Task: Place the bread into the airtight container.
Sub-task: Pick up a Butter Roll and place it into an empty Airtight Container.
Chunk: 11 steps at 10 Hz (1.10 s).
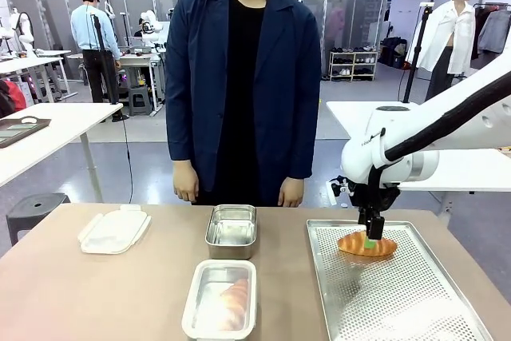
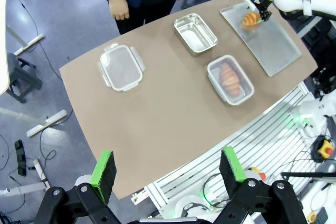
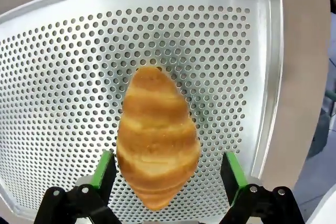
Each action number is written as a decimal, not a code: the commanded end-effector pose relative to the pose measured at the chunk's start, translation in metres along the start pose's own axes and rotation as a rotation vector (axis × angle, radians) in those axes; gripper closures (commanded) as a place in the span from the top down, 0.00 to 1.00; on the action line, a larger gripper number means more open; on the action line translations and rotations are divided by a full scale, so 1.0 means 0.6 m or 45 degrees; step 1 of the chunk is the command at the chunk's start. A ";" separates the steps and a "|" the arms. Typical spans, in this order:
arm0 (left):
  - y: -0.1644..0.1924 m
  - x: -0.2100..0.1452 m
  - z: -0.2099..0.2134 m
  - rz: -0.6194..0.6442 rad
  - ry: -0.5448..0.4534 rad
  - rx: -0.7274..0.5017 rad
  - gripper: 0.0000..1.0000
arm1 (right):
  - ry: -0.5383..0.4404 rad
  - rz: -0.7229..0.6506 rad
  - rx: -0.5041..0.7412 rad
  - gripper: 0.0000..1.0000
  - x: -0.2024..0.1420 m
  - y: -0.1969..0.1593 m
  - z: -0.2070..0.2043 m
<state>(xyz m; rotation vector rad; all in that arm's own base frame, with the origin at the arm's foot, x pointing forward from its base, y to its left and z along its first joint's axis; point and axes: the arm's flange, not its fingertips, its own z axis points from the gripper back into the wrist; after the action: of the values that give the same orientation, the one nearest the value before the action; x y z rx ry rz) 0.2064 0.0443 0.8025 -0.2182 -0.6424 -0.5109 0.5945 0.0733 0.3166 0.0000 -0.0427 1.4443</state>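
- My right pincer (image 1: 372, 234) stands wide; its two green pads are on both sides of a croissant (image 3: 157, 140), one pad on each side; the pad on one side is just beside the crust, the other has a clear gap; I cannot tell if any pad touches it
- This croissant lies flat on the perforated metal tray (image 1: 415, 301), in the far part of it, on my right side of the table (image 1: 120, 293)
- My left pincer (image 2: 168, 167) is also wide, with nothing between the pads; it hangs high above the near edge of the table, and it holds nothing
- The airtight container (image 1: 192, 313), with a white rim, stands near me in the middle of the table; a second croissant (image 1: 234, 301) already lies inside it; it has its lid on
- Another white lid (image 1: 114, 230) with clips lies on the table to my left, well apart from the container
- A steel box (image 1: 231, 210), open and with nothing in it, stands just behind the airtight container
- A person (image 1: 239, 77) in a dark blue coat stands at the far side; both hands hang down, apart from the table
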 end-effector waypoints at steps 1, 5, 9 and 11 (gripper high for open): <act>-0.002 0.002 0.003 -0.010 0.007 -0.013 1.00 | 0.013 -0.055 -0.011 1.00 0.002 -0.013 -0.003; -0.002 0.002 0.003 -0.010 0.007 -0.013 1.00 | -0.014 -0.096 0.081 0.97 0.001 -0.011 -0.028; -0.002 0.002 0.003 -0.010 0.007 -0.013 1.00 | 0.010 -0.094 0.076 0.63 0.003 -0.010 -0.023; -0.002 0.002 0.003 -0.010 0.007 -0.013 1.00 | -0.001 -0.116 0.087 0.43 0.001 -0.008 -0.012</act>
<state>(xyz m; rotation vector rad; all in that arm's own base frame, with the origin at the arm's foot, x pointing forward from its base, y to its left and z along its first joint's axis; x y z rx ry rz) 0.2064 0.0443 0.8025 -0.2182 -0.6424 -0.5109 0.5983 0.0715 0.3024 0.0491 -0.0026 1.3915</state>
